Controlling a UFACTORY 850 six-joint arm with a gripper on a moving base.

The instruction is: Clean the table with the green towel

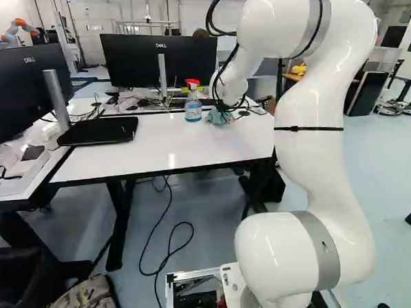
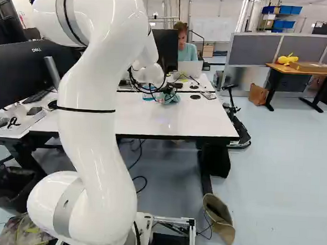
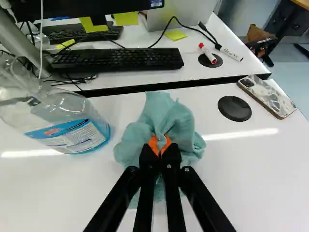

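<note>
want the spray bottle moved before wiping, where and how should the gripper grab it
Probably by the narrow neck under its red spray head, coming level from the side of the green towel: the spray bottle stands upright, its body is wider than the neck, and a monitor stand rises beyond it. The gripper must release the towel first.

A crumpled pale blue-green towel (image 3: 171, 118), pinched up near its middle, lies in loose, bunched folds toward the far side of a table (image 1: 157, 149) in the upper middle of the left base view. The table stands level on dark legs, its smooth white top trimmed with a dark edge and streaked with reflected light, spanning the middle of the right base view.
</note>
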